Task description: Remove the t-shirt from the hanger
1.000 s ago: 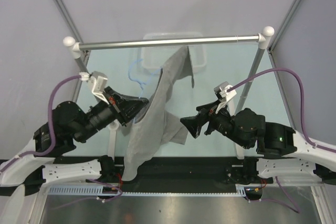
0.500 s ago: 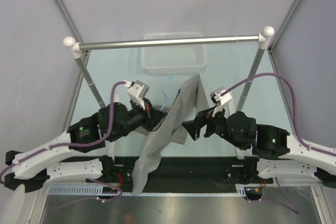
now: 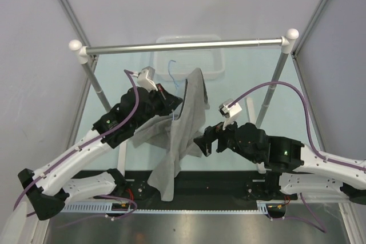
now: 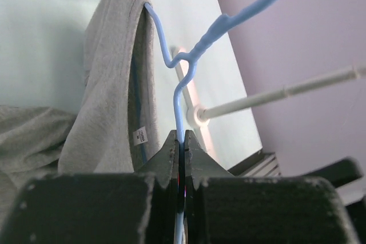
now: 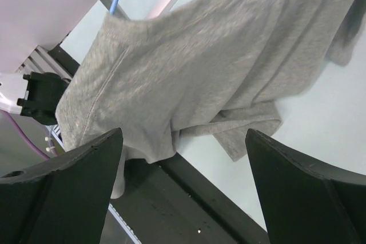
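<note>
The grey t-shirt [image 3: 186,124] hangs limp from the light-blue hanger [image 3: 171,71], and its lower end trails over the table's near edge. My left gripper [image 3: 173,102] is raised at the middle of the table, shut on the hanger's wire. In the left wrist view the hanger [image 4: 193,55] runs down between the closed fingers of the left gripper [image 4: 182,136], with the t-shirt [image 4: 111,90] draped on its left shoulder. My right gripper [image 3: 202,141] stands open just right of the cloth. In the right wrist view the right gripper [image 5: 183,141] has nothing between its fingers, and the t-shirt [image 5: 217,55] lies beyond them.
A silver rail [image 3: 183,45] spans the back on two slanted posts [image 3: 273,87]. A clear plastic bin [image 3: 213,56] sits behind it. The black front edge of the table [image 3: 229,180] runs below the shirt's trailing end.
My left arm has swung from the left side to the middle and reached farther back, carrying the hanger and shirt with it. The right gripper has come down and opened a little wider.
</note>
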Robot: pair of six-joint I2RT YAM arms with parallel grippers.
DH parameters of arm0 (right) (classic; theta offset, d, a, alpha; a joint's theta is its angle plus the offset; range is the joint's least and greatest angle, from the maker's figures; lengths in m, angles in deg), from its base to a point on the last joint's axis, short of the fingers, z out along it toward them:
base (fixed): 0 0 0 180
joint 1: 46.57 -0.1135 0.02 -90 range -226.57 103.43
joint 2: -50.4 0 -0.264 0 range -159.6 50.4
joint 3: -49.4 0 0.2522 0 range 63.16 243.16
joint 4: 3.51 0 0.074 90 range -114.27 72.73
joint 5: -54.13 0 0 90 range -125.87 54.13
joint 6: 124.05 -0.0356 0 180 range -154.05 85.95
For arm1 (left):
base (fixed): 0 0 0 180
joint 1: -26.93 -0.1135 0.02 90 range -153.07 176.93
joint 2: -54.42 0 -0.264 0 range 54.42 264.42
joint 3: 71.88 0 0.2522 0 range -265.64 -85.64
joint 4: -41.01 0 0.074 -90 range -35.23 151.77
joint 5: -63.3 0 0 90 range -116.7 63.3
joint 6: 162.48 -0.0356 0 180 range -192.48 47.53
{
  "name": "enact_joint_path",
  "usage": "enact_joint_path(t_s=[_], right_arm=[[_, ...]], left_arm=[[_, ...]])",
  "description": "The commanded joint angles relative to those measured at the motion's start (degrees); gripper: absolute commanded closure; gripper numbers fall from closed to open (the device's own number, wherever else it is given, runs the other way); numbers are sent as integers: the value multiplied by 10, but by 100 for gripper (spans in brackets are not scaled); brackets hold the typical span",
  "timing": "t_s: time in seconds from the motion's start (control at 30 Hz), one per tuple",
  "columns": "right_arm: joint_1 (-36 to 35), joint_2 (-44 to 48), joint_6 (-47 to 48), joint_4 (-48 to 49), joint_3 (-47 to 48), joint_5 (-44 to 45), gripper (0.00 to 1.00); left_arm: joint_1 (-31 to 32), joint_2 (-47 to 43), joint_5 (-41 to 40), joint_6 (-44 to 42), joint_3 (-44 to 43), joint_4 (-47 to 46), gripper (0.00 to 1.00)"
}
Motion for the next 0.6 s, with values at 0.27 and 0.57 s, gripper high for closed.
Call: enact_joint_path(t_s=[0.27,0.57], right_arm=[[12,-75,44,145,-22,-126,0],[12,-117,57,198,-45,-119,8]], left_arm=[[-52,69,-75,111,-89,-95,100],[-65,103,-88,127,-133,-88,100]])
